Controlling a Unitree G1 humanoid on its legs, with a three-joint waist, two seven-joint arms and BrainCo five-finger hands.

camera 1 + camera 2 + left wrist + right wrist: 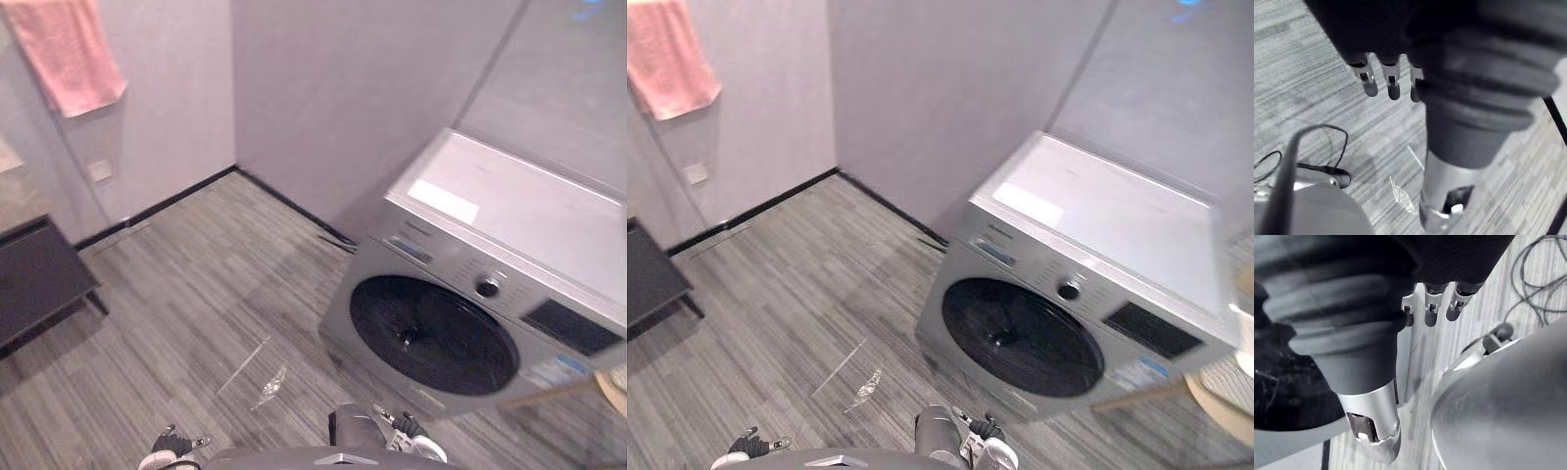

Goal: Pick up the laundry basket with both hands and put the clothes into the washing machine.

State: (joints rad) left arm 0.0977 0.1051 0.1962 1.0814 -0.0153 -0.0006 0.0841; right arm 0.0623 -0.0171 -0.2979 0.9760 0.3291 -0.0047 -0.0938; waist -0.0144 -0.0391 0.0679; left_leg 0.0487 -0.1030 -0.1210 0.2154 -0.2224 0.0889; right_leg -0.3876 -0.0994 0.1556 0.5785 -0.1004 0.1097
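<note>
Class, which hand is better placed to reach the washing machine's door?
Right, probably: the washing machine stands on the robot's right; both the right hand and left hand hang open, empty.

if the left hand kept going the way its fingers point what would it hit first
Probably the grey striped floor: the left hand hangs empty, its relaxed fingers pointing down at it, with nothing visibly between. Depth is unclear.
</note>
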